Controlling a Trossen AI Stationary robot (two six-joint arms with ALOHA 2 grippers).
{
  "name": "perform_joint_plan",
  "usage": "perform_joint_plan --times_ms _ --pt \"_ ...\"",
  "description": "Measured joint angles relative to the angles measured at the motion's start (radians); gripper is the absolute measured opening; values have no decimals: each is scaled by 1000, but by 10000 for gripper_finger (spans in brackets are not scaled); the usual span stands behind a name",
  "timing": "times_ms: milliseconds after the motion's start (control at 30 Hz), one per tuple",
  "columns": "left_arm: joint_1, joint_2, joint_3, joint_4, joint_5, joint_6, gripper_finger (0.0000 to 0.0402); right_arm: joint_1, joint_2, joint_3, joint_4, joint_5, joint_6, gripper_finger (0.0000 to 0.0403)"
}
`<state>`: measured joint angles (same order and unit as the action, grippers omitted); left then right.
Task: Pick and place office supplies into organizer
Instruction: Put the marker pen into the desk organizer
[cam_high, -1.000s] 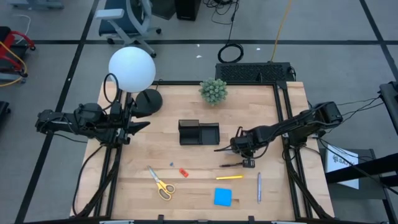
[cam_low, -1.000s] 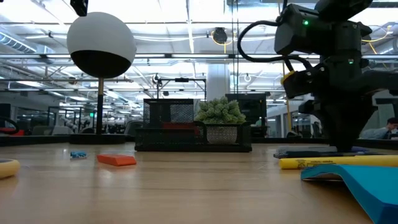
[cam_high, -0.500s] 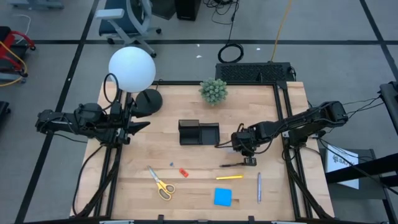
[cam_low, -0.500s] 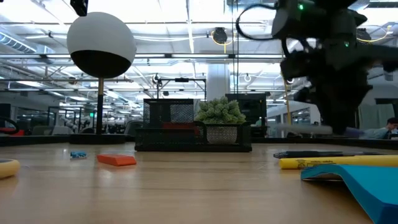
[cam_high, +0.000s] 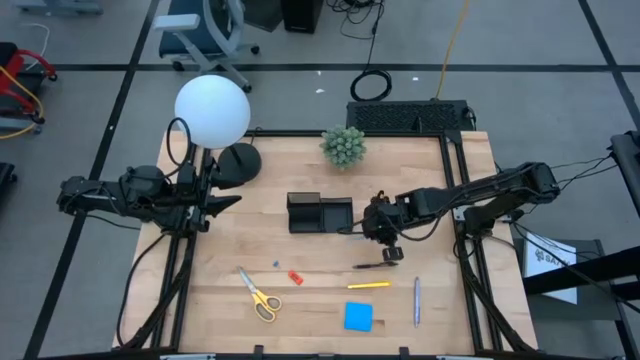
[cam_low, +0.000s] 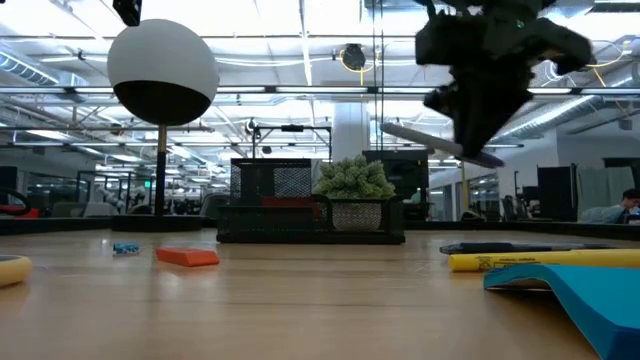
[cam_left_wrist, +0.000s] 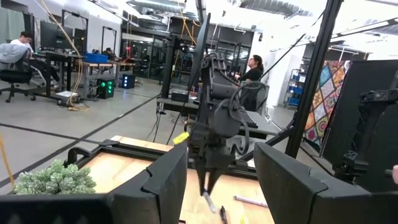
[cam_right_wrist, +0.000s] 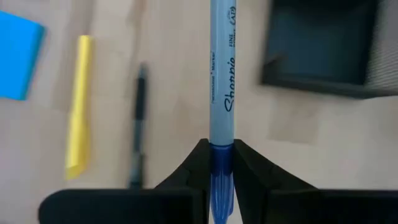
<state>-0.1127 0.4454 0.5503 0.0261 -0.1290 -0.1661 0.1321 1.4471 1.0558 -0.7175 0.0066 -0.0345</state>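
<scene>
One marker is off the table right now — a blue-grey Sharpie (cam_right_wrist: 222, 74) pinched near its blue end by my right end effector (cam_high: 381, 226), jaws clenched on the barrel. In the right wrist view I can read "Sharpie" in script along it, "FINE" near the far end, and a smaller line that looks like "permanent marker". I have it gripped at one end so the long free end leads toward the organizer (cam_high: 320, 214), which should let me lower it into a compartment without the fingers fouling the tray walls. From the low view the marker tilts downward in the air, well clear of the wood.

Just beside the end effector, the organizer sits mid-table, its compartments dark; I cannot tell whether anything lies in them. My judgement is that this is the carry step, with the drop not yet made.

Left behind on the table (cam_high: 420, 170) are a black pen (cam_high: 371, 265), a yellow highlighter (cam_high: 368, 285), a purple-grey pen (cam_high: 417, 301), the blue sticky-note pad (cam_high: 358, 317), yellow-handled scissors (cam_high: 258, 294), a small red piece (cam_high: 295, 277) and a tiny blue piece (cam_high: 276, 265) — all toward the near edge.

My left end effector (cam_high: 225, 203) waits at the table's left edge with its fingers apart, holding nothing. A green spiky plant ball (cam_high: 343, 146) and a white globe lamp (cam_high: 212, 111) stand at the far side.
</scene>
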Motion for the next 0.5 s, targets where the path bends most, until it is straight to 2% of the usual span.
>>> perform_joint_plan --times_ms 233,500 --pt "0 0 0 0 0 0 191 -1 0 90 -43 218 -130 37" --pt "0 0 0 0 0 0 191 -19 34 127 -11 424 -289 36"
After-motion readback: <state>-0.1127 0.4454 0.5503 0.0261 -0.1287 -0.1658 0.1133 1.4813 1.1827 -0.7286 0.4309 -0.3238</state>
